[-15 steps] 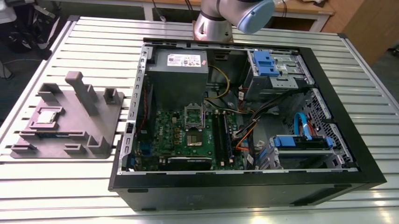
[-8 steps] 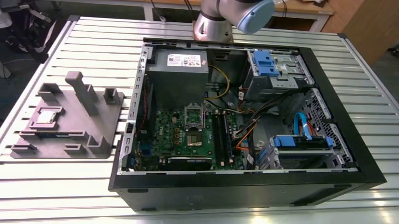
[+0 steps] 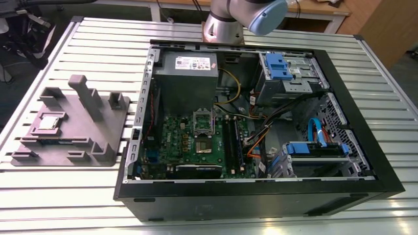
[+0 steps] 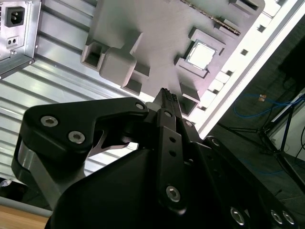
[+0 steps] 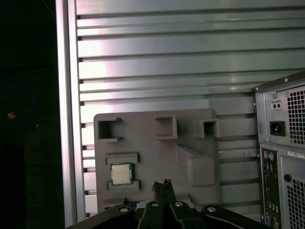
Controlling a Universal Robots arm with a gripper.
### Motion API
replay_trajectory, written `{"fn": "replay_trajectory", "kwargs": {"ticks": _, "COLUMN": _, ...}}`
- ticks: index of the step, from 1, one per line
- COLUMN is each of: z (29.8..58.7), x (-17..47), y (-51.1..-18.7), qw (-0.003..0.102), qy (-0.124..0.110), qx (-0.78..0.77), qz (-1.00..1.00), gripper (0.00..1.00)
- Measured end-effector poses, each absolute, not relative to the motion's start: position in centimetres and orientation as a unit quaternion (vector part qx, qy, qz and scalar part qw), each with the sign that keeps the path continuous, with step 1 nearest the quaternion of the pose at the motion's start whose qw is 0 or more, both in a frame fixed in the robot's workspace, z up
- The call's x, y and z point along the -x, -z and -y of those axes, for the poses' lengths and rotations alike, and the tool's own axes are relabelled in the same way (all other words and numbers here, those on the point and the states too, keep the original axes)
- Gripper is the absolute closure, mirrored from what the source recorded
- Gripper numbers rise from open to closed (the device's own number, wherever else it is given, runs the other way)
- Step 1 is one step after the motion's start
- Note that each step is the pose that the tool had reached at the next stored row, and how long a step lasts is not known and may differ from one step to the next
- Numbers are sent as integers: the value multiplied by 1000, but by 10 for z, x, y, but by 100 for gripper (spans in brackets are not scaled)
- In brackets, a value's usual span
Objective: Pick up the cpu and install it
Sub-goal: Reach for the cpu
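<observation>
On the exterior view's left, the grey tray (image 3: 111, 132) lies flat on the slatted metal table (image 3: 65, 196). The cpu (image 3: 51, 121) sits lid-up in a shallow recess near the tray's outer edge, the one farthest from the computer case (image 3: 248, 200). Nothing touches the chip.

In both wrist views the gripper (image 5: 162, 185) hangs above the tray, off to one side of the cpu (image 5: 121, 173) and well above it. Its two fingertips are pressed together with nothing between them.

In the first wrist view, raised lips of the tray border two opposite sides of the chip, and the other two sides look open. Those free edges seem the sensible place to take hold.

I judge the chip to be very light, thin and stiff. Its smooth metal top is likely slippery, and its underside is likely delicate. A gentle pinch on the rim, kept level, should suit it better than any pressure on the faces. The second wrist view shows the cpu (image 4: 200, 53) lying square in its seat beyond the gripper (image 4: 166, 93).

To the right of the tray stands the open case. On the board inside it, the silver socket frame (image 3: 203, 120) lies on the tray's side of the long black memory sticks (image 3: 232, 142). The arm (image 3: 235, 19) rises behind the case.
</observation>
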State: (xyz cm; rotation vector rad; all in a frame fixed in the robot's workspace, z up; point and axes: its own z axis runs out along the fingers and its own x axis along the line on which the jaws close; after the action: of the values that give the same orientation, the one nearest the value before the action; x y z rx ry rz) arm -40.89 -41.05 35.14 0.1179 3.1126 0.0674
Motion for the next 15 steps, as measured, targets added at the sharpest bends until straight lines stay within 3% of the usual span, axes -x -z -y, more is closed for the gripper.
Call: {"fn": "replay_trajectory", "kwargs": {"ticks": 15, "z": 411, "x": 411, "y": -349, "qw": 13, "qy": -22, "qx": -38, "qz": -999, "gripper": 90}}
